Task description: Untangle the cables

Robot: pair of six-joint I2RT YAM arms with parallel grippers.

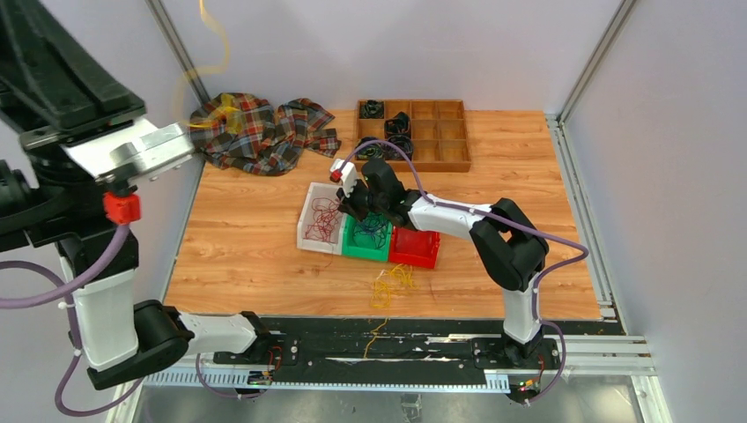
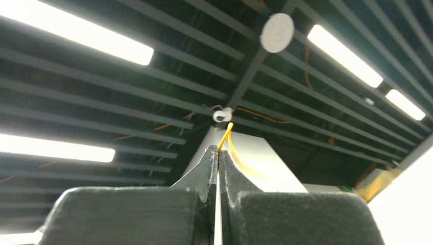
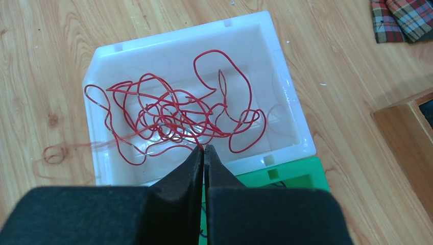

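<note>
From above, a wood-grain table [image 1: 247, 238] carries a white bin [image 1: 304, 240] of tangled red wires [image 1: 324, 220], a green bin [image 1: 363, 248] of dark blue wires [image 1: 377, 227] half hidden by the right arm, a red bin [image 1: 414, 250], yellow wires [image 1: 388, 284] near the front edge, a plaid cloth [image 1: 255, 128] and a brown compartment tray [image 1: 412, 166] with black coiled bands [image 1: 396, 123]. The left wrist view shows the left gripper [image 2: 218, 158] pinching a thin yellow wire [image 2: 224, 135], ceiling lights [image 2: 344, 48] behind. The right wrist view has the right gripper [image 3: 203, 153], tips pressed together, over the white bin's near wall beside the red tangle.
</note>
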